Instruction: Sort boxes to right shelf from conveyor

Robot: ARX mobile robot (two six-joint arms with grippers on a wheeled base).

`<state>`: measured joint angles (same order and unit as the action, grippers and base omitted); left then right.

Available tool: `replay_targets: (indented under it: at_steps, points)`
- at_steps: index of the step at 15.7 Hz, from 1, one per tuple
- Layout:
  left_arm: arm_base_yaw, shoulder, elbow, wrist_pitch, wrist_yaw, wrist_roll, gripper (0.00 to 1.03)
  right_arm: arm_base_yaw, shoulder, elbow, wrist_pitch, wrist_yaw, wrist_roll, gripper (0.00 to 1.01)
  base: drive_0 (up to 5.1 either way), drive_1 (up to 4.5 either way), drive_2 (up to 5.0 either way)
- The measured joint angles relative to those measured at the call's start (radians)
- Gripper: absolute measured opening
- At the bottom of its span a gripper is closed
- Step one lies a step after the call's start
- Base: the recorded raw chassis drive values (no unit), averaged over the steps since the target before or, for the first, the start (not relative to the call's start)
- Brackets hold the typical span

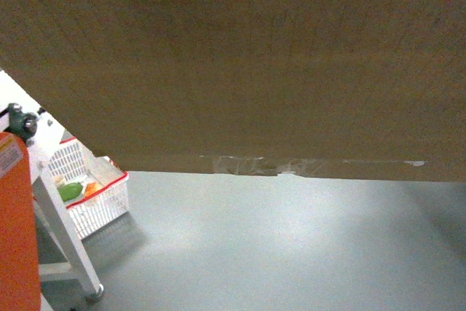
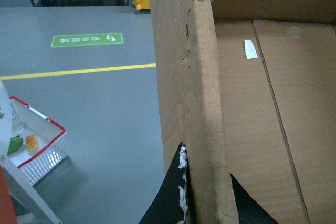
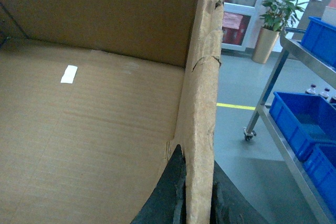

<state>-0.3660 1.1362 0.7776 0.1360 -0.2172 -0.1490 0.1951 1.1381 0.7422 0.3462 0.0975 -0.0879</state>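
Each gripper, left [image 2: 202,203] and right [image 3: 197,198], pinches its fingers astride an opposite wall of the cardboard box [image 1: 240,63], so it hangs level for carrying.

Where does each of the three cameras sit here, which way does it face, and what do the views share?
Head: on the robot, slanting down at the cardboard box held close, grey floor below; no arm shows.
Left wrist: on the left arm, looking along the left gripper clamped on the box's left wall.
Right wrist: on the right arm, right gripper clamped on the right wall; blue crates beyond.
Shared: both wrists see the white sticker inside.
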Motion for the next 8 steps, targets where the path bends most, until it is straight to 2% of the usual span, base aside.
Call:
replay_targets:
  at_steps: [8]
  points:
    - [0.0, 0.0, 0.0, 0.0, 0.0, 0.0, 0.04, 0.0, 0.0, 0.0, 0.0, 0.0, 0.0, 0.04, -1.6, -1.57, -1.6]
